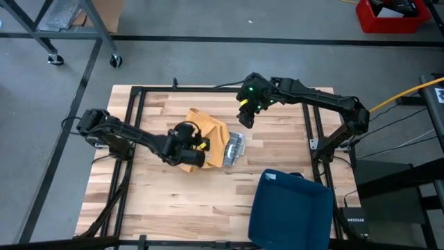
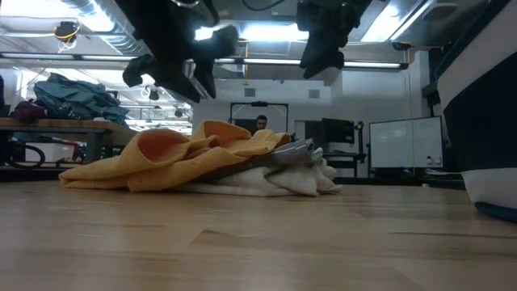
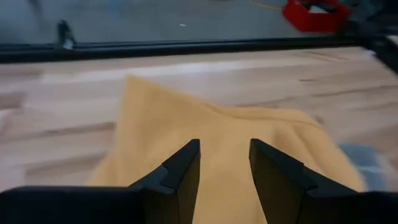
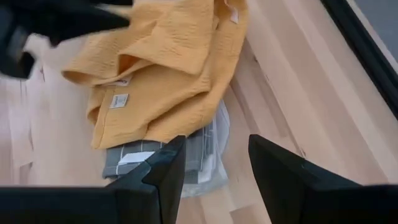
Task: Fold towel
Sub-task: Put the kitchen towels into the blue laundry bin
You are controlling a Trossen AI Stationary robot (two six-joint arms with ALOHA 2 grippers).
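Pale wooden plank table [image 1: 277, 156], crumpled yellow cotton towel [image 1: 208, 132] at centre, partly over grey-white checked cloth [image 1: 234, 149]. Left gripper [image 1: 198, 151] spread above towel, apparently not touching. Right gripper [image 1: 245, 119] spread, nearby.

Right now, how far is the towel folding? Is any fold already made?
No neat fold shows yet: the yellow towel lies crumpled on the table, partly over a grey checked cloth. In hand: the left gripper hovers open above the towel, holding nothing; the right gripper hangs open above the cloths. Left: spread the towel, then fold it.
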